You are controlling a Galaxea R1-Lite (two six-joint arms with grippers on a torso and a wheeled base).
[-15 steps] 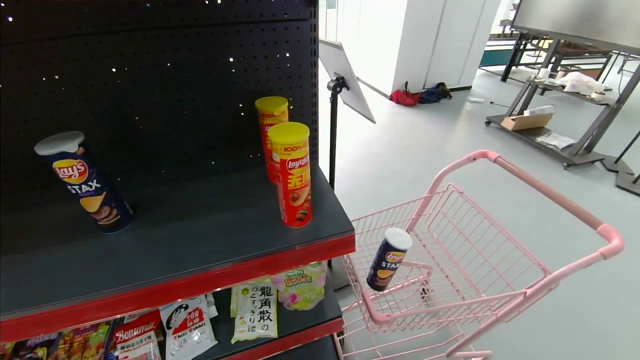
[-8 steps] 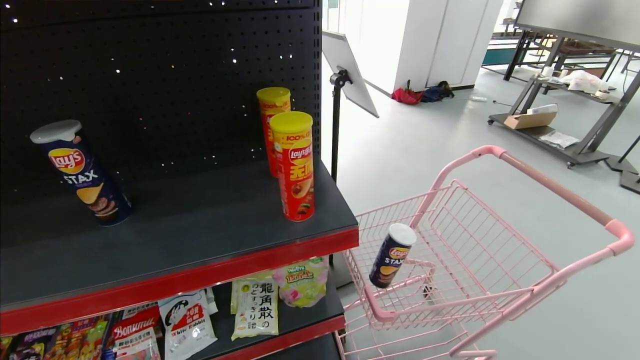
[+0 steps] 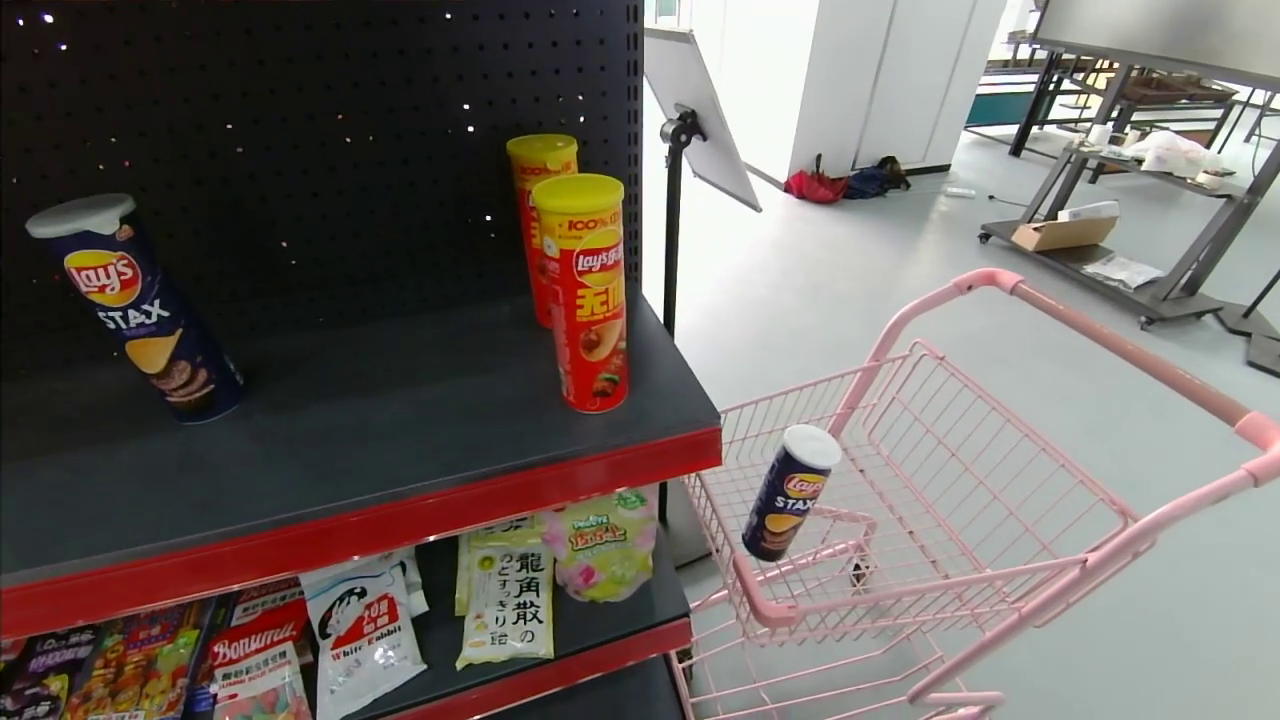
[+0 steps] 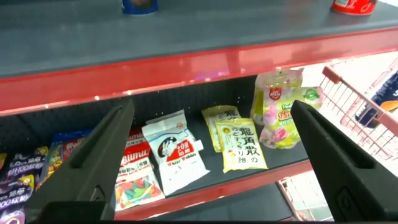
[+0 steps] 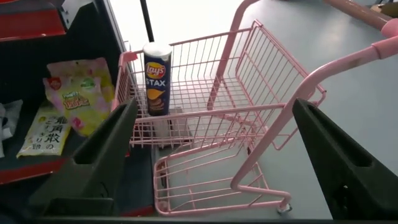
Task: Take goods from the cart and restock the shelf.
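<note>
**cart:** a pink wire cart (image 3: 1110,348) stands on the floor just right of the shelf (image 3: 400,400). its handle is on the right side.

**task item:** one can (image 3: 790,492) is in the cart. it is a dark blue tube with a white lid. the side carries a red-and-yellow logo, white lettering and a picture of a chip. it stands upright on its base at the left end of the basket, against the wire wall nearest the shelf. the right wrist view shows it (image 5: 155,78) upright too, with nothing touching it.

**shelf:** the top board is dark grey with a red front edge.
- a second blue can (image 3: 135,310), of the same look, stands at the far left near the pegboard back.
- two red cans with yellow lids stand at the right end, one near (image 3: 592,295) and one just behind it (image 3: 540,170).

**lower shelf:** snack bags (image 3: 505,600) lie on the lower shelf (image 4: 186,196) under the top board.

**left hand** (image 4: 211,109): wide, holding nothing. it sits low in front of the lower shelf, facing the bags.

**right hand** (image 5: 214,106): wide, holding nothing. it faces the cart, well apart from the can.
</note>
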